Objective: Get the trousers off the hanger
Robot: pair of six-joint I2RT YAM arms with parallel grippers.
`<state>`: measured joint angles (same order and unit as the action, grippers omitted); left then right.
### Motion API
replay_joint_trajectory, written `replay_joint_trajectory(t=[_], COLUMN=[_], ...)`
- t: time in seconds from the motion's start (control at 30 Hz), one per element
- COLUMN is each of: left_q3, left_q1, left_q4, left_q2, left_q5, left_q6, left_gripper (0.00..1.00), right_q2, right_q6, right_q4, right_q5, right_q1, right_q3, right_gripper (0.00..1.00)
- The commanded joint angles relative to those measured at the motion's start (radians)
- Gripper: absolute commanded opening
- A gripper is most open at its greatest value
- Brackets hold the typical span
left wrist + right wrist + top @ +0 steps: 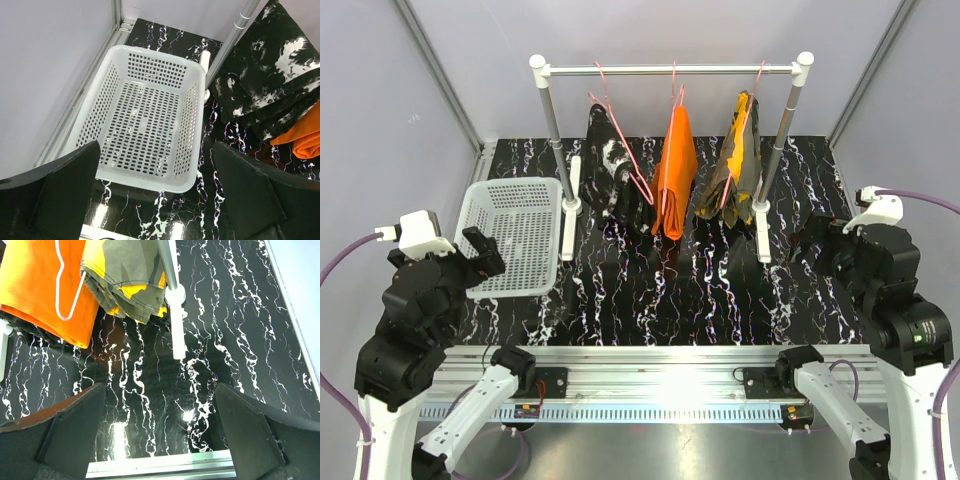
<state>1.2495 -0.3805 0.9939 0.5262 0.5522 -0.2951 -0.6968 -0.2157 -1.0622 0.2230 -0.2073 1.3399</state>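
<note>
Rack posts point(552, 130) flank the trousers point(675, 170), basket point(515, 235) stands left, tabletop point(720, 290) before them lies open.

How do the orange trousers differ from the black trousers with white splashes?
The orange trousers are plain; the black trousers carry white splashes. The orange trousers hang in the middle; the black trousers hang leftmost, nearest the basket. Both hang folded over wire hangers.

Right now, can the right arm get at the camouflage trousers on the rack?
Probably yes. The right gripper hangs open with the rack's right post and its base between it and the camouflage trousers. The rack's right post stands close beside them, so approaching from the front looks safer than from the side.
</note>
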Motion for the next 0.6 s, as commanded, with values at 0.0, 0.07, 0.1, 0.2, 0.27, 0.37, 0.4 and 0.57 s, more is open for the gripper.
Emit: replay_joint_trajectory(t=[0.0, 0.07, 0.1, 0.2, 0.27, 0.37, 0.4, 0.57], left_q3=[0.004, 0.004, 0.004, 0.002, 0.001, 0.007, 0.008, -0.002], left_q1=[-0.005, -0.003, -0.003, -0.005, -0.005, -0.005, -0.005, -0.005], left_q4=[-0.044, -0.046, -0.046, -0.049, -0.051, -0.040, -0.038, -0.031], left_q2=[0.000, 0.000, 0.000, 0.006, 0.008, 0.014, 0.014, 0.018], left_q5=[-0.020, -0.024, -0.029, -0.043, -0.051, -0.063, -0.070, -0.086], left_q6=[0.010, 0.008, 0.008, 0.007, 0.010, 0.008, 0.007, 0.008], left_gripper=[0.99, 0.99, 0.99, 0.99, 0.99, 0.99, 0.99, 0.99], right_q2=[-0.030, -0.055, -0.066, -0.122, -0.186, -0.280, -0.305, -0.478], right_q6=[0.006, 0.004, -0.004, -0.037, -0.043, -0.045, -0.048, -0.050], right_q4=[0.060, 0.070, 0.083, 0.114, 0.133, 0.156, 0.156, 0.139], right_q5=[-0.010, -0.023, -0.031, -0.047, -0.069, -0.073, -0.070, -0.085], right_q1=[-0.006, -0.006, -0.006, -0.006, -0.006, -0.006, -0.007, -0.006], right_q3=[-0.002, -0.005, -0.005, -0.001, 0.022, 0.079, 0.097, 0.226], right_gripper=[0.99, 1.00, 0.99, 0.99, 0.99, 1.00, 0.99, 0.94])
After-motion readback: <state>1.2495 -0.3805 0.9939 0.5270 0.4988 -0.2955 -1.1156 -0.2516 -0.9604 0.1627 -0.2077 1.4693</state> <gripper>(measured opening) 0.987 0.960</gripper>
